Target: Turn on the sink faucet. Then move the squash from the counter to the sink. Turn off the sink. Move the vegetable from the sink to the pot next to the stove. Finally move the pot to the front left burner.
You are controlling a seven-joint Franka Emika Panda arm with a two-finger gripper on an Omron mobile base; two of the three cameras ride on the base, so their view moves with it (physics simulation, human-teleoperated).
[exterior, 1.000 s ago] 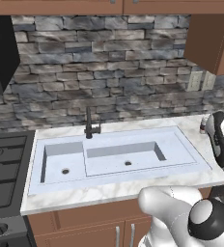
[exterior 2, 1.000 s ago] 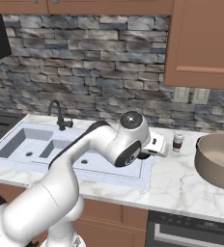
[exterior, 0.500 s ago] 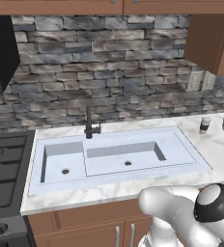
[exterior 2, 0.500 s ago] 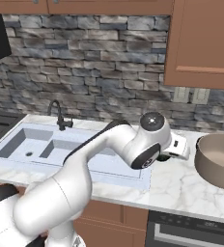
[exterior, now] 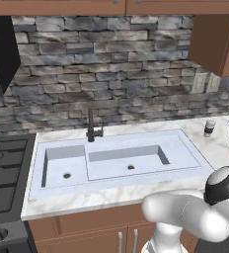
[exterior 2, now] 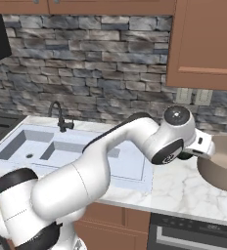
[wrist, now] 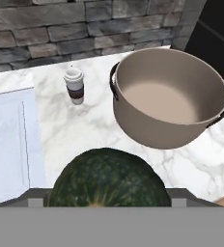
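The squash point(wrist: 107, 178) sits at the bottom centre of the hand view, dark green with pale mottling, pressed up against the camera and held off the marble counter point(wrist: 85, 130). The gripper point(exterior 2: 207, 150) stands wide, closed around the squash; its fingertips are hidden behind the vegetable, so the exact contact cannot be seen. The pot point(wrist: 168, 96) fills the upper right of that view, empty, its thick rim facing the hand, with a dark surface beyond it at the top right corner.

The main risk appears to be the release: a round, smooth ball let go short of the rim would likely strike the edge and roll off across the counter or back toward the sink point(wrist: 7, 144) at the left edge. A drop from height could also bounce it out or shove the pot. The small lidded coffee cup with a dark band stands just left of the pot, and a sweeping forearm could tip it.

The cup carries no readable writing, and no brand or label shows on the pot, the faucet point(exterior: 91, 127) or the cabinets.
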